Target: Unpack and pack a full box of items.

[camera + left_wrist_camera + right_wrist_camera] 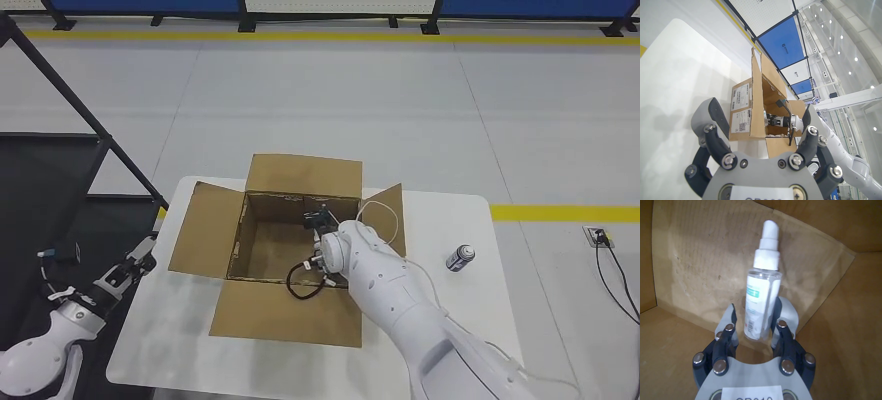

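Note:
An open cardboard box (300, 175) stands mid-table, all its flaps folded outward. My right gripper (755, 306) reaches inside it, closing on a clear spray bottle (762, 291) with a white pump top and a white and teal label. The bottle points away from the wrist toward the box's inner wall (696, 256). In the left wrist view the right gripper (766, 121) lies level inside the box (757, 94). My left gripper (761, 108) hangs open and holds nothing, off the table's left edge (135, 265).
A small metal can (460, 258) stands on the white table (440, 215) to the right of the box. A black cable (298, 285) loops from the right wrist over the box's near flap. A dark frame stands left of the table.

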